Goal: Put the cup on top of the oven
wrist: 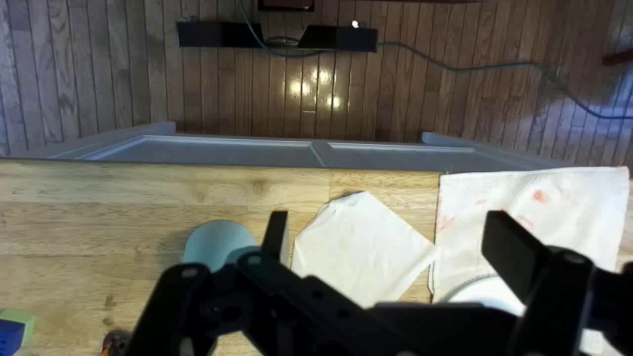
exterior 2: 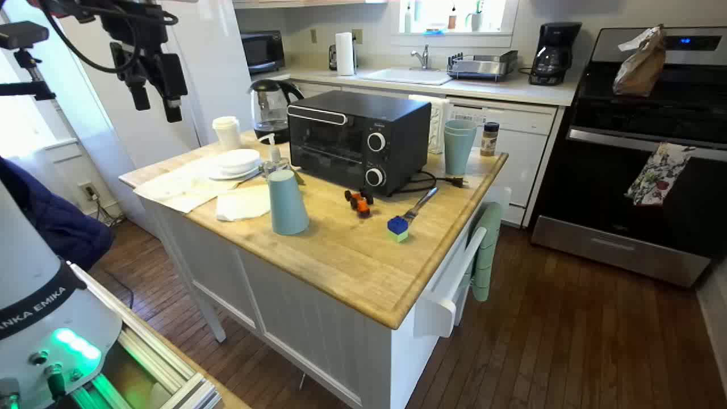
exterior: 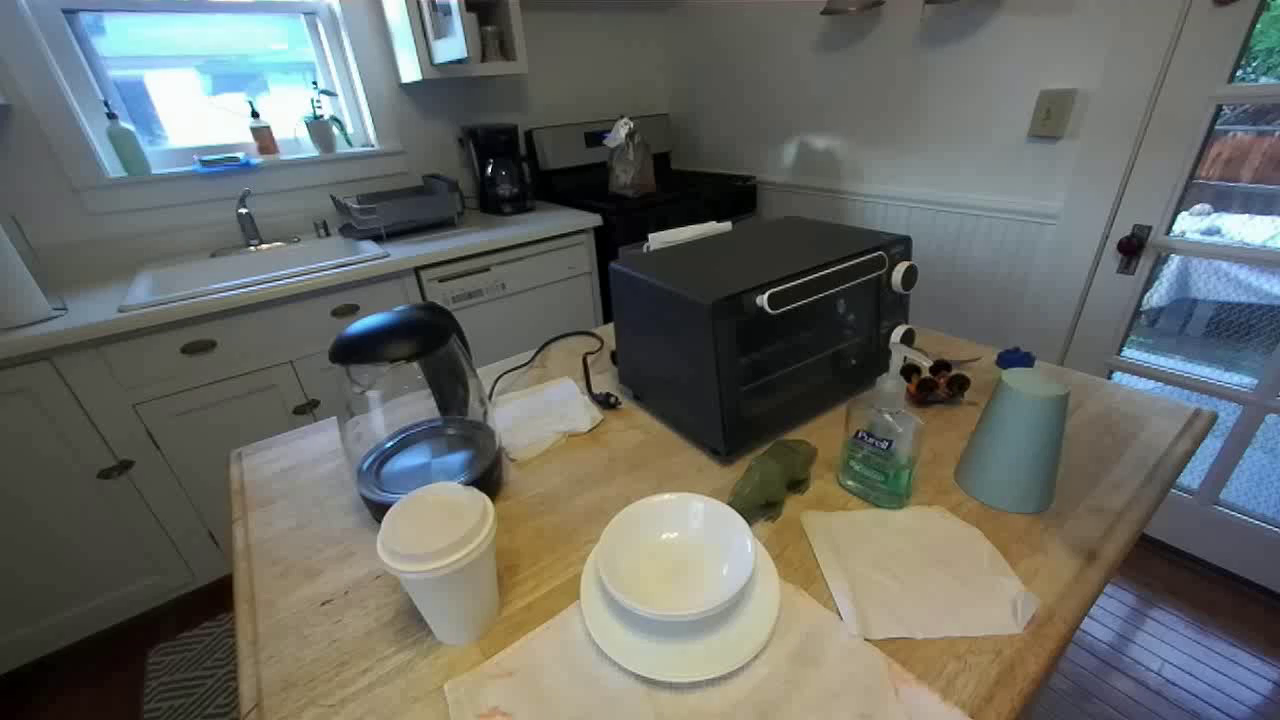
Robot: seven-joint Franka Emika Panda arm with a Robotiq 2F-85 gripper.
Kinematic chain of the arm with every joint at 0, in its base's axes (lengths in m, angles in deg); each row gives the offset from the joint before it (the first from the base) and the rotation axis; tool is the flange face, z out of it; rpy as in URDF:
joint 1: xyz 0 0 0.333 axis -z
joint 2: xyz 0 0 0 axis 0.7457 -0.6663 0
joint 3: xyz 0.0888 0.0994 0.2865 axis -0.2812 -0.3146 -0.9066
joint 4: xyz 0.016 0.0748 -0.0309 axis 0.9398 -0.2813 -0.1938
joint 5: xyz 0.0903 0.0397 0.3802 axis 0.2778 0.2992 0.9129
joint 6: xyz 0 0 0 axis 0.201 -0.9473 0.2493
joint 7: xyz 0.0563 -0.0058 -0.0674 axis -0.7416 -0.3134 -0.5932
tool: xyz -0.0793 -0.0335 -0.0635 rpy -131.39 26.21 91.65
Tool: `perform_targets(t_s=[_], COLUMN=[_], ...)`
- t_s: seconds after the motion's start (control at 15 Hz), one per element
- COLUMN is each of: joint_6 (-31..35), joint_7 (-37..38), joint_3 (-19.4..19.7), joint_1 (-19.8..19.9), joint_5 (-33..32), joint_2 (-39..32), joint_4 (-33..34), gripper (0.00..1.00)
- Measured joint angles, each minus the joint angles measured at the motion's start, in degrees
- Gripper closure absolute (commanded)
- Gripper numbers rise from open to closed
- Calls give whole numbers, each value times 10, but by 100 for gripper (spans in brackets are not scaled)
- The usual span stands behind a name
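Kitchen tabletop (exterior 2: 341, 261) bears oven (exterior 2: 355, 142) and upturned cup (exterior 2: 288, 204).

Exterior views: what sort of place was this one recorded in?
A kitchen, most likely in a home. Both exterior views show a sink below a window, a black stove and a coffee maker.

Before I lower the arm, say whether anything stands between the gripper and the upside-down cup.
Nothing visible stands between: the open gripper hangs higher than the cup, and the white napkin beneath its way lies low.
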Motion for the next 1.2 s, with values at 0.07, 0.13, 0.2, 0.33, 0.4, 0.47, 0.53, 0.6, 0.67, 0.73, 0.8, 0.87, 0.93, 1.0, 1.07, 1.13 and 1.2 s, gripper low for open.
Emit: perform_targets(t_s=[0.07, 0.13, 0.2, 0.33, 0.4, 0.47, 0.53, 0.6, 0.67, 0.73, 0.8, 0.87, 0.93, 1.0, 1.07, 1.13, 1.2], joint_6=[0, 0, 0, 0, 0, 0, 0, 0, 0, 0, 0, 0, 5, 17, 35, 57, 83], joint_7=[0, 0, 0, 0, 0, 0, 0, 0, 0, 0, 0, 0, 6, 19, 32, 41, 48], joint_3=[0, 0, 0, 0, 0, 0, 0, 0, 0, 0, 0, 0, 0, 2, 6, 13, 22], joint_1=[0, 0, 0, 0, 0, 0, 0, 0, 0, 0, 0, 0, 3, 10, 21, 35, 50], joint_5=[0, 0, 0, 0, 0, 0, 0, 0, 0, 0, 0, 0, 0, 0, 0, 0, 0], joint_2=[0, 0, 0, 0, 0, 0, 0, 0, 0, 0, 0, 0, -1, -4, -13, -26, -45], joint_4=[0, 0, 0, 0, 0, 0, 0, 0, 0, 0, 0, 0, 0, 1, 2, 2, 2], gripper=[0, 0, 0, 0, 0, 0, 0, 0, 0, 0, 0, 0, 0, 0, 0, 0, 0])
